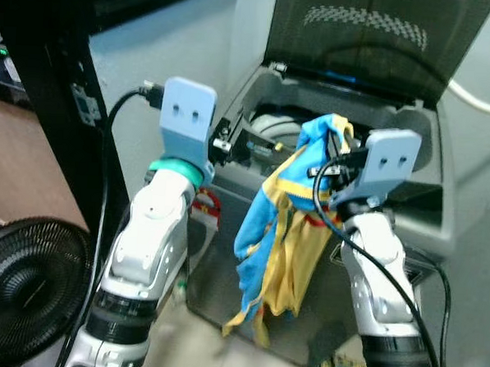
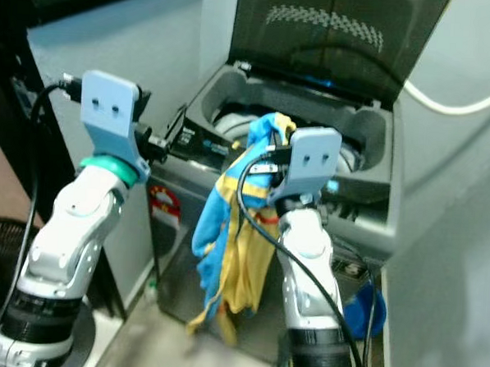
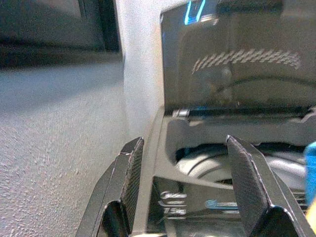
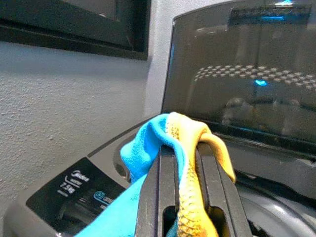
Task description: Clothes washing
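While one blue-and-yellow cloth garment (image 1: 280, 226) dangles over the grey top-loading washing machine's (image 1: 429, 205) near rim, the raised right pincer (image 4: 181, 163) clamps it; the left pincer (image 3: 185, 185) gapes empty.

- Light is cool and even, falling from above; the head views are soft and slightly blurred.
- A pale sheen and blue glints sit on the raised lid (image 4: 247, 74).
- The dark shelving (image 1: 37, 82) at left stays in deep shadow.
- The left fingers (image 3: 126, 182) are blurred close-up.

Two silver arms with black cables, pale-blue wrist housings — the left arm (image 1: 147, 244) wears a teal collar — and black fingers (image 3: 126, 185).
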Controlling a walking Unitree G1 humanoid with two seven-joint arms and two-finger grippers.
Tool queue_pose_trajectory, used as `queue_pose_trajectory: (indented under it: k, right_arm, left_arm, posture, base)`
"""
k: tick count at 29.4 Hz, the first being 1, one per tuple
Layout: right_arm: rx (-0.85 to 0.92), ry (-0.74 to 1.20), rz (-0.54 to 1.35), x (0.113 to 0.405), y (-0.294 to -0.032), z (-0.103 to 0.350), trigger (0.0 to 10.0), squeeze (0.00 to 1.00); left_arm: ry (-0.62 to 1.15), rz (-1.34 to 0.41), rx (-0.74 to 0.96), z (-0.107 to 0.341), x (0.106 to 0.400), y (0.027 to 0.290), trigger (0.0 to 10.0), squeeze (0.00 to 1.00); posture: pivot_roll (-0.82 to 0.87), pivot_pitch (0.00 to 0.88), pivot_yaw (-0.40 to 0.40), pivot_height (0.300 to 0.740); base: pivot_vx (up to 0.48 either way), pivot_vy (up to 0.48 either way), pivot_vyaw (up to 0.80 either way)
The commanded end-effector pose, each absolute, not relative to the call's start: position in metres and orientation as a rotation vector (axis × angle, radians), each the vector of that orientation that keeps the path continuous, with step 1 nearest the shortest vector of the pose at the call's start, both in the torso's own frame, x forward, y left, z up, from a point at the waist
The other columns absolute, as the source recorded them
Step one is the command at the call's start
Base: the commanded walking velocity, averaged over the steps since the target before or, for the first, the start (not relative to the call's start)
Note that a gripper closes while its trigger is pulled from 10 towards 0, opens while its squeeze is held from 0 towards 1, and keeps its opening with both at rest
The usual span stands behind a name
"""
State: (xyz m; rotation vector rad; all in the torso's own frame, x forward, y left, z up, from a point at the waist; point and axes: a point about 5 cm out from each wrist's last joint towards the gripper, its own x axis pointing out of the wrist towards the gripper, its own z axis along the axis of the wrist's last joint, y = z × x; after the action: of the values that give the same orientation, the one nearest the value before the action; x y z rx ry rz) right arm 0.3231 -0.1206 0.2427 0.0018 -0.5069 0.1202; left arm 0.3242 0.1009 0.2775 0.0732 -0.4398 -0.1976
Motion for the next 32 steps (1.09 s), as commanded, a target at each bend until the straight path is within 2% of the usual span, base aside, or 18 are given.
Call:
queue_pose_trajectory:
  k: [1,9,16,25,32]
  right_arm:
    - [0.003,-0.522,0.069,0.324,-0.131,0.247,10.0,0.00]
    - [-0.012,-0.507,0.023,0.326,-0.136,0.245,10.0,0.00]
    - [-0.005,-0.490,-0.023,0.329,-0.142,0.244,10.0,0.00]
    - [-0.019,-0.487,-0.050,0.330,-0.144,0.244,10.0,0.00]
    - [-0.017,-0.482,-0.063,0.331,-0.146,0.244,10.0,0.00]
  left_arm:
    - [-0.426,-0.215,0.069,0.275,0.324,0.097,10.0,0.00]
    - [-0.423,-0.219,0.068,0.274,0.324,0.096,10.0,0.00]
    - [-0.421,-0.220,0.067,0.274,0.323,0.096,10.0,0.00]
    - [-0.419,-0.228,0.068,0.273,0.323,0.095,10.0,0.00]
    - [-0.420,-0.228,0.065,0.273,0.323,0.095,10.0,0.00]
  posture:
    - [0.07,0.000,0.012,0.720]
    - [0.07,0.000,0.012,0.720]
    - [0.07,0.000,0.010,0.720]
    - [0.07,0.000,0.009,0.720]
    - [0.07,0.000,0.008,0.720]
  base:
    - [0.304,0.000,0.00]
    - [0.300,0.000,0.00]
    - [0.287,0.000,-0.80]
    - [0.000,0.000,0.00]
    - [0.000,0.000,-0.78]
